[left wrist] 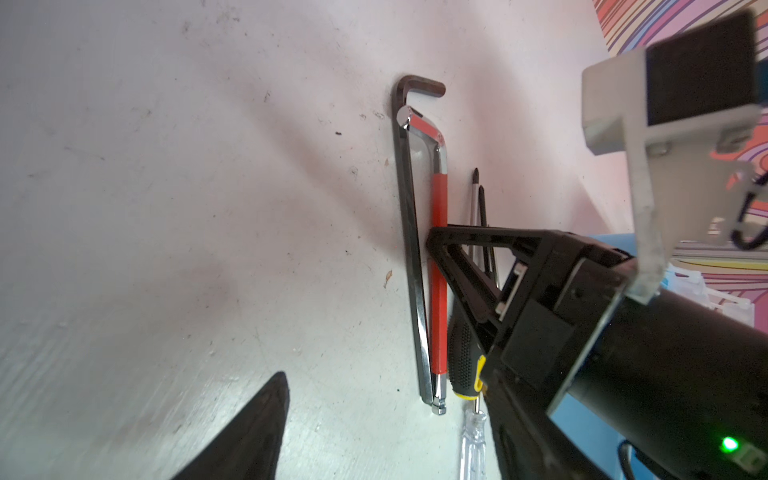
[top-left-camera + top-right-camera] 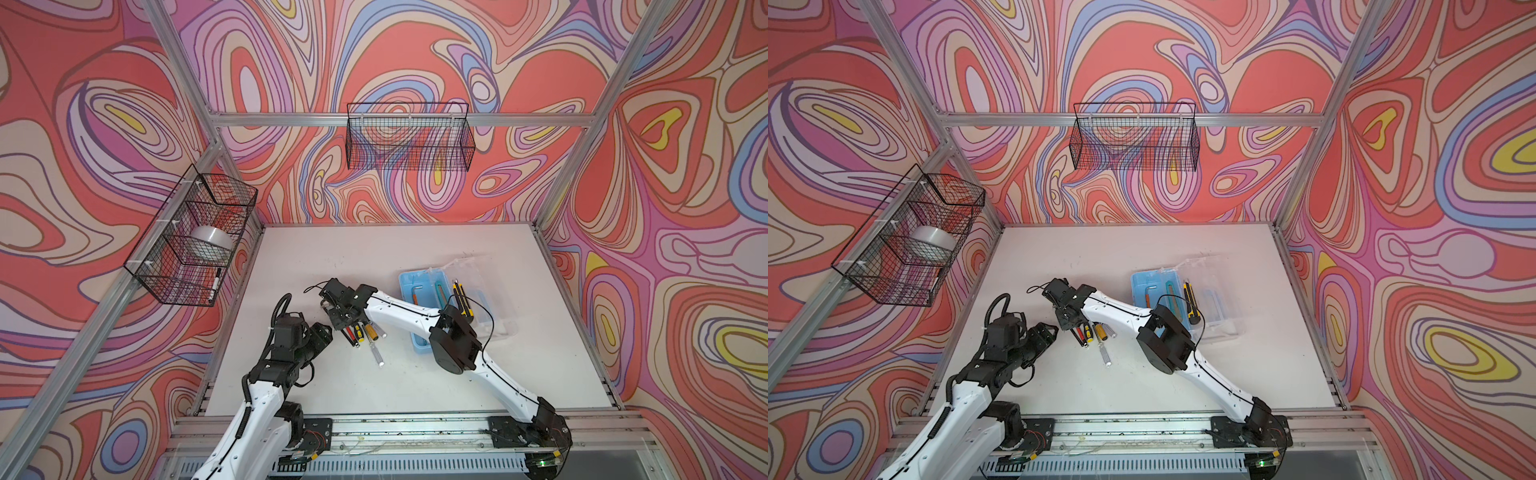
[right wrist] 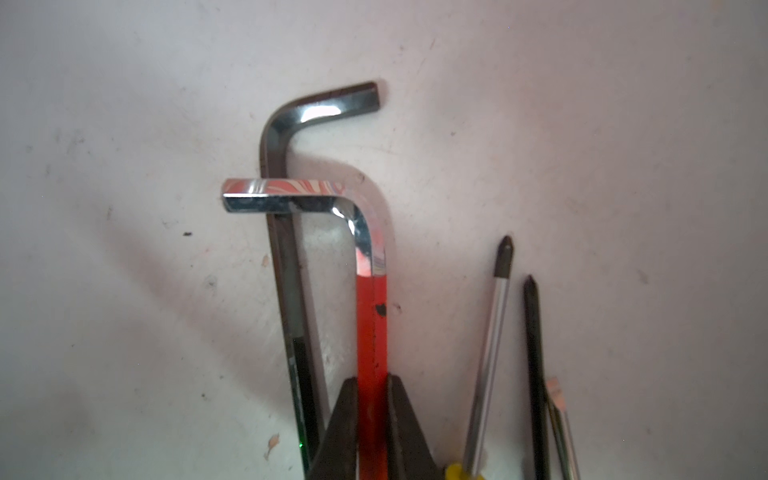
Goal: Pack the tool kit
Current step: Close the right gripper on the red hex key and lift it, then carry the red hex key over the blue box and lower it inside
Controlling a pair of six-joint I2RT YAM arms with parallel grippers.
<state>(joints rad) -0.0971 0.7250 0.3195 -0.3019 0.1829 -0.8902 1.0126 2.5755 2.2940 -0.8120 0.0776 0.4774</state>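
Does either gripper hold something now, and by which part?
The right gripper is shut on the red hex key, around the middle of its long red shank. The left gripper is open and holds nothing.

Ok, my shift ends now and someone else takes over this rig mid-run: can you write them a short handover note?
The right gripper is shut on the red-sleeved hex key, low at the table.
The left gripper is open and holds nothing, beside the tool pile.
Done: the box is open, clear lid folded back, with a hex key and utility knives in it.
Left: box the red-sleeved key, the plain hex key and the screwdrivers, then close the lid.
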